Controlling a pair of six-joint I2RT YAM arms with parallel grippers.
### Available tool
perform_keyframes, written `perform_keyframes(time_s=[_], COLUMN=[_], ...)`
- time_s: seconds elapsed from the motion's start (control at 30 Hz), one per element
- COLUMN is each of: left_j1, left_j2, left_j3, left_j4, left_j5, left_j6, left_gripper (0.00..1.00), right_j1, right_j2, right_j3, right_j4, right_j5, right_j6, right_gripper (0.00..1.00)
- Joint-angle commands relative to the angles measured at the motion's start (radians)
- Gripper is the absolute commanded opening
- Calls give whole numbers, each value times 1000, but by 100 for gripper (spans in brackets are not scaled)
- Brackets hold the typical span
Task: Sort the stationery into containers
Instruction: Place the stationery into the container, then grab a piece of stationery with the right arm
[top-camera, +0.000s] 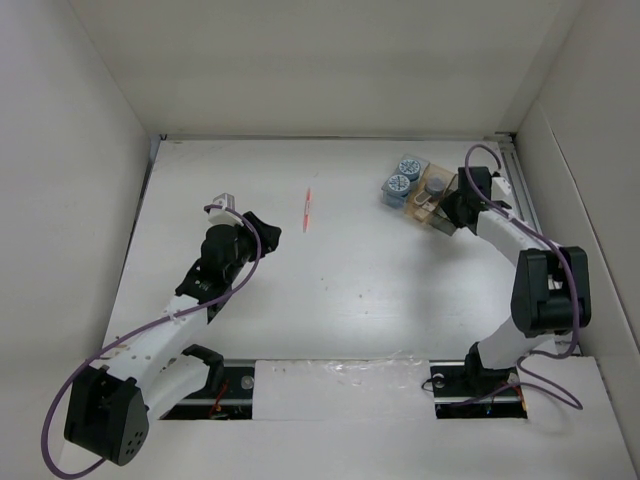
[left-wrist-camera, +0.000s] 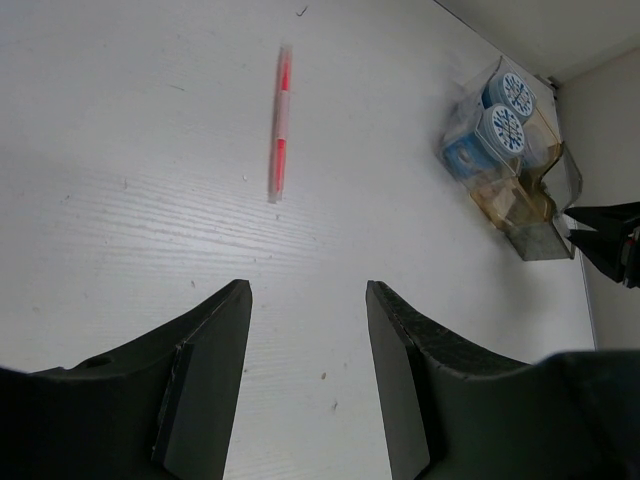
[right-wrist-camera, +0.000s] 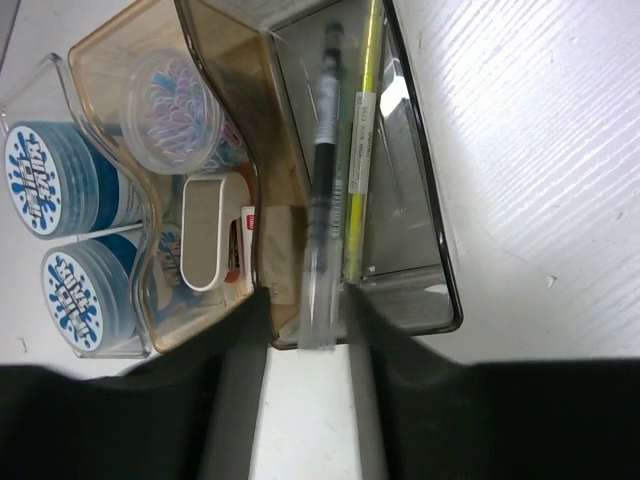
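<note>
A red-and-pink stick lies alone on the white table, ahead of my left gripper, which is open with nothing between its fingers. The containers stand at the far right. My right gripper is at the near end of the dark smoky compartment, its jaws apart. A slim grey stick, blurred, reaches from between the fingers into that compartment beside a yellow stick. Two blue patterned discs fill the pale blue compartments. A tub of clips sits in the tan compartment.
White walls enclose the table on the left, back and right; the containers sit close to the right wall. A small white oblong case also lies in the tan compartment. Both arm bases stand at the near edge.
</note>
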Motion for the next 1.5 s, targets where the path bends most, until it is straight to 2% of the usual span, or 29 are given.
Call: perform_keyframes(time_s=[0.0, 0.07, 0.17, 0.3, 0.33, 0.4, 0.5, 0.57, 0.63, 0.67, 0.8, 0.97, 1.1, 1.23, 1.27, 1.33, 1.37, 1.47], left_j1=[0, 0, 0, 0, 0, 0, 0, 0, 0, 0, 0, 0, 0, 0, 0, 0, 0, 0], left_j2=[-1, -1, -1, -1, -1, -1, -21, -34, -58, -73, -93, -93, -103, -112, -112, -112, -112, -112], left_j3=[13, 13, 13, 13, 13, 13, 13, 13, 4, 4, -5, -5, -5, -5, -5, -5, -5, -5], left_j4=[33, 33, 33, 33, 33, 33, 33, 22, 22, 22, 13, 3, 3, 3, 3, 3, 3, 3], left_j5=[10, 10, 10, 10, 10, 10, -10, -24, -24, -34, -45, -36, -27, -27, -27, -27, -27, -27], left_j6=[-4, -4, -4, -4, -4, -4, -4, -4, -4, -4, -4, -4, -4, -4, -4, -4, -4, -4], left_gripper=[46, 46, 46, 46, 46, 46, 46, 46, 46, 46, 46, 46, 46, 46, 46, 46, 46, 46], right_j1=[-1, -1, -1, 103, 133, 239, 387, 455, 544, 570, 670, 713, 713, 713, 713, 713, 713, 723], right_j2=[-52, -80, -112, -184, -184, -184, -82, 53, 153, 250, 473, 645, 738, 781, 781, 791, 791, 778], right_j3=[2, 2, -7, 3, 14, 57, 127, 228, 364, 412, 650, 848, 944, 954, 954, 954, 954, 910], right_j4=[47, 47, 38, 58, 58, 69, 78, 69, 14, -6, -123, -221, -285, -295, -295, -304, -313, -301], right_j5=[39, 39, 39, 25, 25, 13, -10, -10, 5, 38, 79, 112, 122, 134, 134, 134, 134, 143], right_j6=[17, 17, 17, -12, -27, -41, -57, -67, -78, -87, -109, -129, -129, -129, -129, -129, -118, -107], right_gripper=[45, 52, 53, 33, 16, 3, 0, 0, 4, 13, 34, 47, 48, 37, 27, 19, 9, 3])
